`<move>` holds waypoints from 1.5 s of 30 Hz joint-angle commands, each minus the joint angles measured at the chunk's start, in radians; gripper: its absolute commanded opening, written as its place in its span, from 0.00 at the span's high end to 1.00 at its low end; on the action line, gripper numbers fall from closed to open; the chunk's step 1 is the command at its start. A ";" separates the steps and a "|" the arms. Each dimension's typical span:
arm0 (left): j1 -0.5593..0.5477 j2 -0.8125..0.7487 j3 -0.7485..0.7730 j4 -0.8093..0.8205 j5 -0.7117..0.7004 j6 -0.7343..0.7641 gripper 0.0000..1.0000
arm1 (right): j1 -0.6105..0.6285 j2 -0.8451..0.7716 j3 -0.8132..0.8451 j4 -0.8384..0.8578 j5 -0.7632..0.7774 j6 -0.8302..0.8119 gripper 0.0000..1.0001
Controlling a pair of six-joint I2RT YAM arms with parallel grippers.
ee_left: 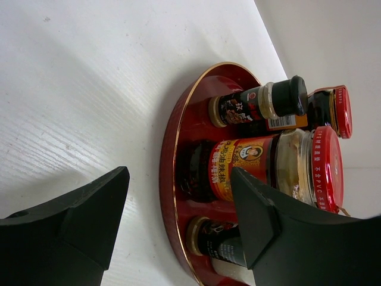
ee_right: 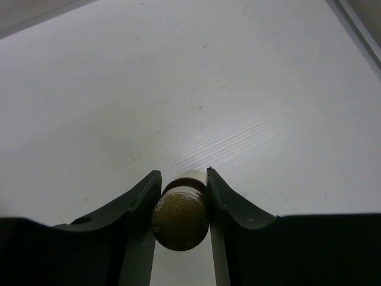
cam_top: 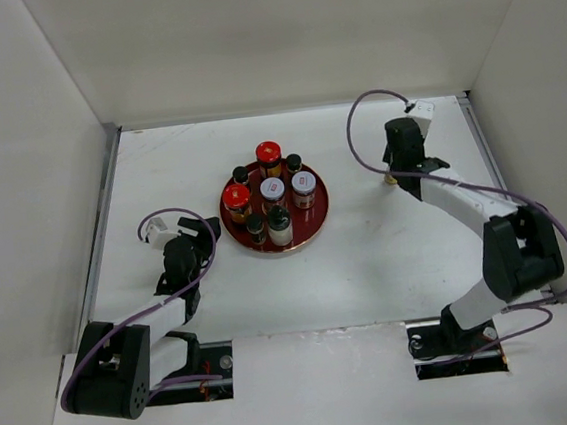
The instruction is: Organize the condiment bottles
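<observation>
tan-capped bottle (ee_right: pixel 180 217): body hidden | dark bottle (ee_left: pixel 217 241): top hidden

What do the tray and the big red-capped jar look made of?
Tray: probably lacquer or glossy plastic; red sheen, thin gold rim line. Red-capped jar: clear body, likely glass, contents showing through; lid maybe painted metal or plastic.

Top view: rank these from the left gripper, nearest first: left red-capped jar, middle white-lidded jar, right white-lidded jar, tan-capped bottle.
From the left gripper:
1. left red-capped jar, at the left side of the tray.
2. middle white-lidded jar, tray centre.
3. right white-lidded jar, tray's right side.
4. tan-capped bottle, off the tray, far right.
</observation>
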 commanded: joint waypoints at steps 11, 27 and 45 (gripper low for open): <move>0.030 -0.017 0.024 0.033 -0.002 0.007 0.33 | 0.481 -0.215 -0.078 0.172 -0.072 0.026 0.71; 0.062 -0.078 0.012 -0.005 -0.031 0.016 0.33 | 0.608 0.058 -0.007 0.314 0.008 -0.044 0.64; 0.059 -0.084 0.028 -0.057 -0.062 0.027 0.32 | 0.654 -0.213 -0.163 0.358 0.071 -0.054 0.00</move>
